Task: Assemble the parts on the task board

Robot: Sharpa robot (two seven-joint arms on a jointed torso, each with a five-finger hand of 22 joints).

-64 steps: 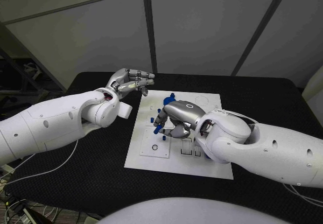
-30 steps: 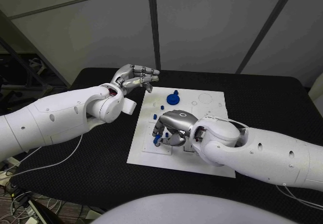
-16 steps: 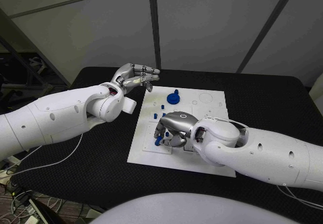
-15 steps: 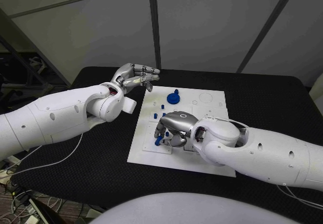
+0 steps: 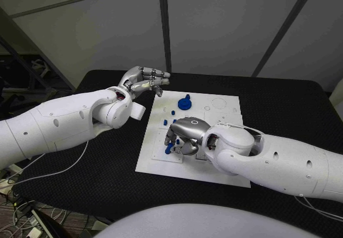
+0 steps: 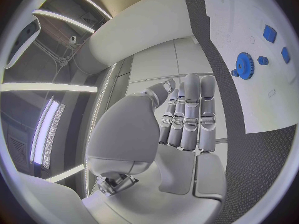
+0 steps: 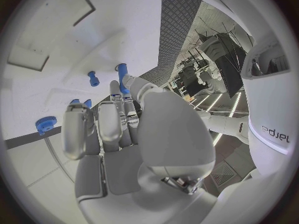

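Observation:
The white task board (image 5: pixel 158 163) lies mid-table. My right hand (image 5: pixel 188 133) hovers low over its left half and pinches a blue peg (image 5: pixel 169 144) between thumb and a finger; the right wrist view shows that peg (image 7: pixel 124 76) at the fingertips, just above the board (image 7: pixel 56 30). A blue gear (image 5: pixel 184 104) sits at the board's far left part, with small blue pegs (image 5: pixel 174 113) standing near it. My left hand (image 5: pixel 146 80) hangs above the table beyond the board's far left corner, fingers curled in on nothing. The left wrist view shows this hand (image 6: pixel 187 115) and the gear (image 6: pixel 244 65).
Another short blue peg (image 7: pixel 92 78) stands in the board close to the held one. Rectangular recesses (image 7: pixel 28 59) mark the board's near part. Black table (image 5: pixel 286 106) surrounds the board. A white cable (image 5: pixel 61 171) trails over the table's left side.
The head camera shifted early on. My right hand has crept a little toward the board's near left with the peg still pinched. The left hand has stayed put.

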